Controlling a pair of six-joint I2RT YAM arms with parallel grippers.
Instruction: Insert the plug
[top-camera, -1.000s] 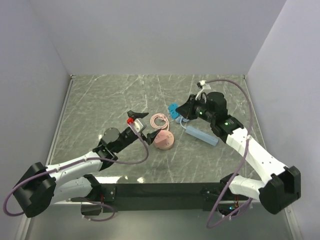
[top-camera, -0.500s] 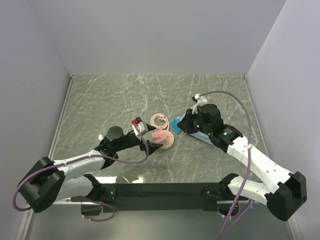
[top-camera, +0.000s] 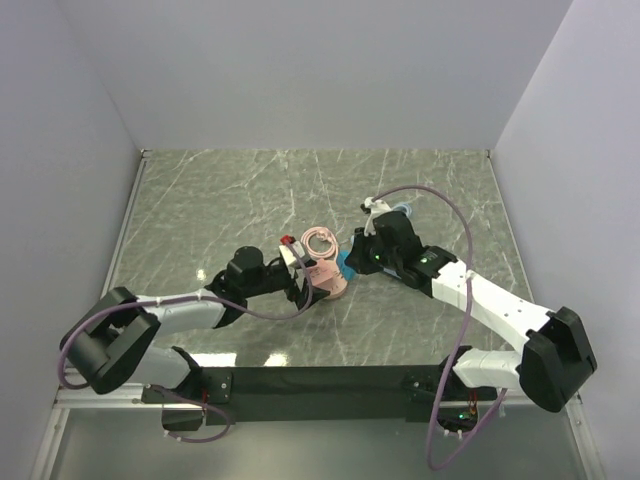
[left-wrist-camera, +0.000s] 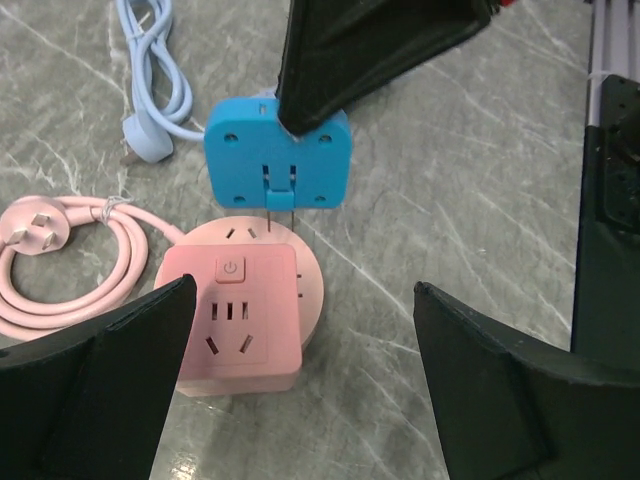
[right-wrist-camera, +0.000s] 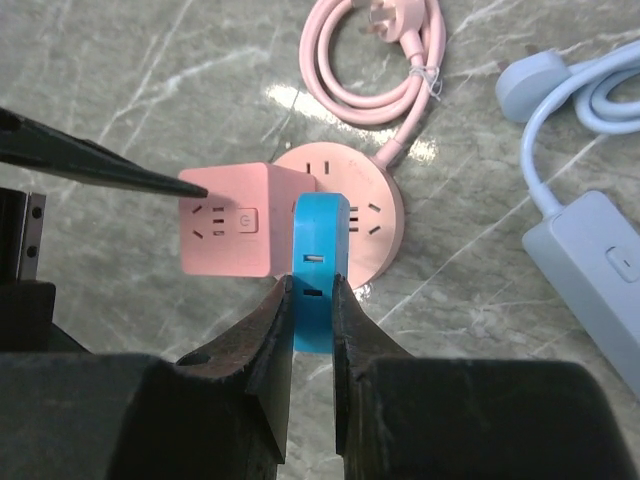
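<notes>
Left gripper (left-wrist-camera: 305, 300) is spread wide, one finger either side of the pink cube socket (left-wrist-camera: 232, 320). Right gripper (right-wrist-camera: 312, 300) is clamped on the blue plug (left-wrist-camera: 278, 155), prongs hanging just below its fingertips over the round pink base (right-wrist-camera: 365, 215). Looks like the alignment step: next, match prongs to slots and press straight down.

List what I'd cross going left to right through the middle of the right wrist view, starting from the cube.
pink cube → plug, pinched between the right fingers → round pink base → pale-blue power strip
</notes>
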